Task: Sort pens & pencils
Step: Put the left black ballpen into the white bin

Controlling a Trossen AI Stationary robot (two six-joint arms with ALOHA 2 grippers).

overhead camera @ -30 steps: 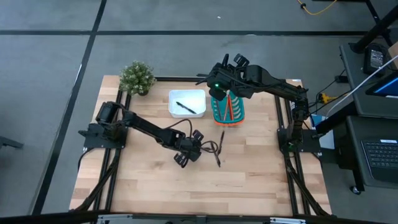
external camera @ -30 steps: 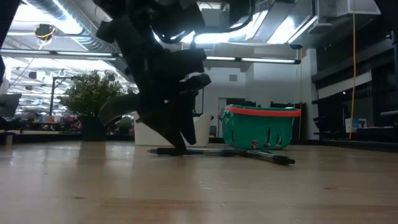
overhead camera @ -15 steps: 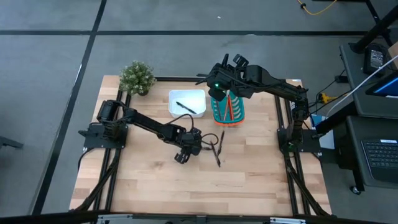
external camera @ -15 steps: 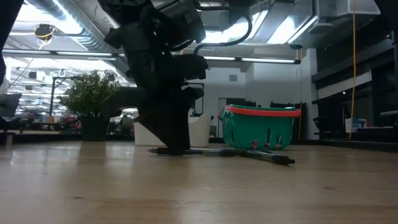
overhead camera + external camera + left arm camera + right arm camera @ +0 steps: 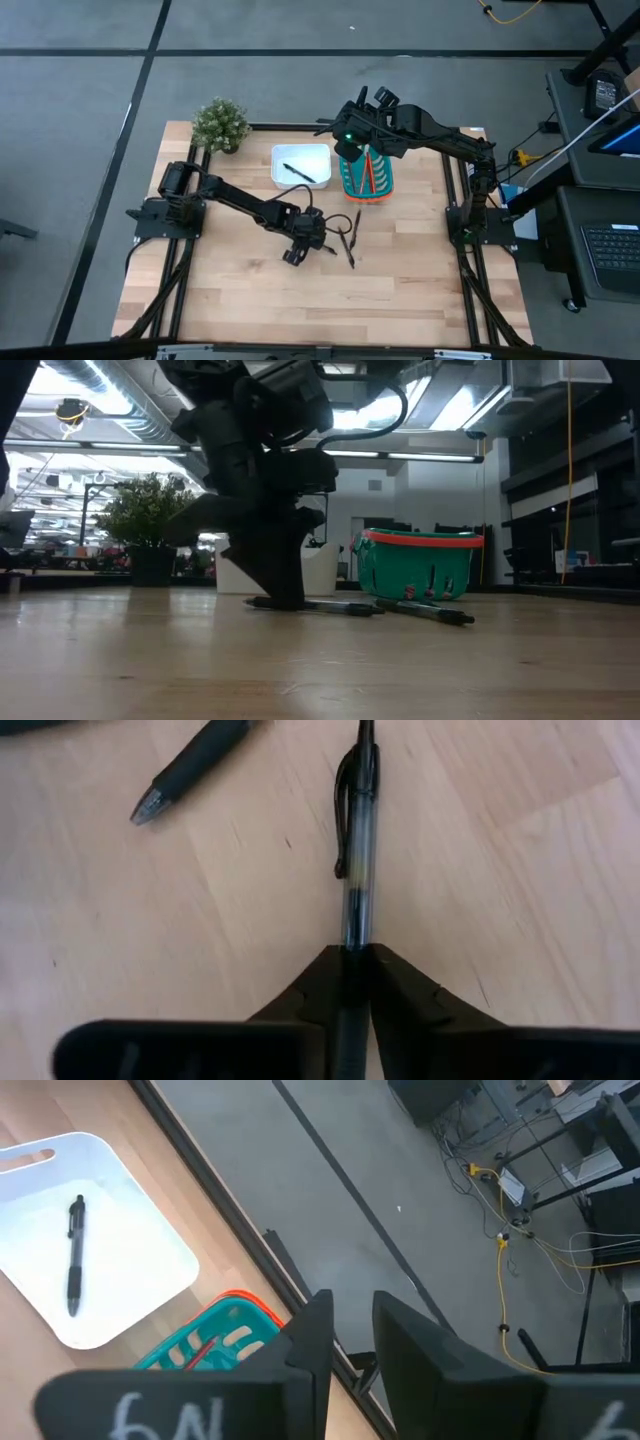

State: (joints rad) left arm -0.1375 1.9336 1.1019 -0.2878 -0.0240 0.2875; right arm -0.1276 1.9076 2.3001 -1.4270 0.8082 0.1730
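Note:
My left gripper (image 5: 315,238) is low at the table's middle, shut on a clear-barrelled black pen (image 5: 358,870) that lies on the wood; the pen also shows in the low view (image 5: 330,606). A second black pen (image 5: 190,770) lies close by (image 5: 425,612). A third pen (image 5: 300,172) lies flat in the white tray (image 5: 285,152). Red and orange pencils (image 5: 366,172) stand in the teal basket (image 5: 365,188). My right gripper (image 5: 352,1340) hovers above the basket's far side, slightly open and empty. My left gripper pinches the pen's barrel (image 5: 352,942) between its two fingers, at the end away from the clip. The fingers come from above, pointing down at the table (image 5: 285,595). The pen lies flat on the wood and reaches out beyond the fingertips.
A small potted plant (image 5: 220,125) stands at the far left corner. The tray and the basket stand side by side at the far middle. Bare wood stretches along the near half of the table (image 5: 330,300).
My left gripper has shifted a little toward the table's right edge and turned more upright over the pen, its fingertips staying down at the table. The pen has slid slightly along the wood. My right arm has kept still.

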